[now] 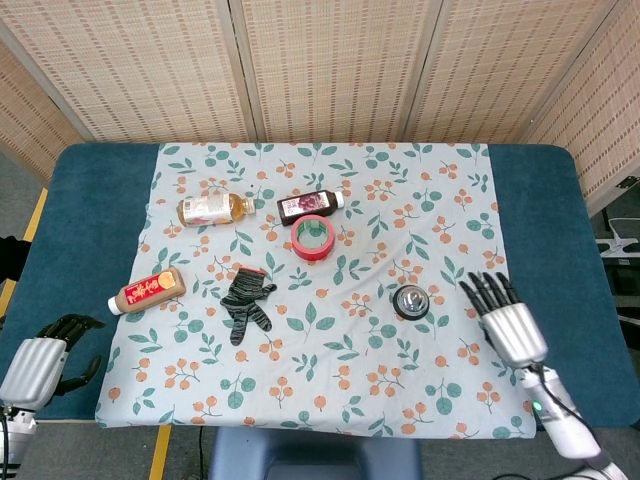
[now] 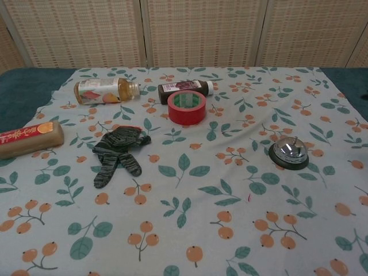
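Your right hand (image 1: 513, 325) is hovering with fingers spread wide and holding nothing, just right of the call bell (image 1: 410, 301), which is sitting apart from it on the floral cloth (image 1: 330, 400) on the right side of the worktop. Your left hand (image 1: 40, 362) is hanging off the near left corner, fingers curled in and gripping nothing, nearest the brown bottle (image 1: 147, 290).
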Controlling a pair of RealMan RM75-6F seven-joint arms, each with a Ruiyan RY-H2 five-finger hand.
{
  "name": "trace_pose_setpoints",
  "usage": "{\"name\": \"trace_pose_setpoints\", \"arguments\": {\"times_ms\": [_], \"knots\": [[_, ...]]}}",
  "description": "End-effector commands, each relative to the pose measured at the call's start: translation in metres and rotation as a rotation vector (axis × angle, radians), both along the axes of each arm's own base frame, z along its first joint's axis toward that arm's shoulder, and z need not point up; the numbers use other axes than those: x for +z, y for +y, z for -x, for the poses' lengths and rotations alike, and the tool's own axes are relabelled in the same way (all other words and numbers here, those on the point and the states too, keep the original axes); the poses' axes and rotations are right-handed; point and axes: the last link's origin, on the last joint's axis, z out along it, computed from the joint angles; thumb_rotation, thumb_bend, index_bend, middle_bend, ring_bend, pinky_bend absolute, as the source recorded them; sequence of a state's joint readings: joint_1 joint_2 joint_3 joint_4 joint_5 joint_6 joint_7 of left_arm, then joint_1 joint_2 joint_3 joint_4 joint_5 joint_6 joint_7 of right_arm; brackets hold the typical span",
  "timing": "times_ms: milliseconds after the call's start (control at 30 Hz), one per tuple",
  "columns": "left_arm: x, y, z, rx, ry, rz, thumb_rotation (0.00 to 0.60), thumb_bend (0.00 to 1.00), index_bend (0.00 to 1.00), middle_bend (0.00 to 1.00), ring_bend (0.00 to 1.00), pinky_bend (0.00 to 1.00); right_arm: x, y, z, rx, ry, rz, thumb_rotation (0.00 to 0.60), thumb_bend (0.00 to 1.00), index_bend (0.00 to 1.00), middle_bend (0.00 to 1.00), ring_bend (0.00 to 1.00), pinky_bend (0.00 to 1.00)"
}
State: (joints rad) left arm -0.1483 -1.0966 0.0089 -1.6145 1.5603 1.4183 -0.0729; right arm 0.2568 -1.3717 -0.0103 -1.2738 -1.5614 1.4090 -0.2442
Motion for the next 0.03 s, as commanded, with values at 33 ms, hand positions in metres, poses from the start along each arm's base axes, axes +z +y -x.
{"name": "trace_pose_setpoints", "arguments": {"times_ms": [33], "knots": [[-0.0015,-0.0001,-0.0013,-0.007,0.005,0.002,0.600,0.39,0.30,0.28,0.21,0.35,0.0228,0.0280,0.0047,-0.051,-0.009,0.084,0.600,1.00,0.00,0.01,0.00,0.07]]}}
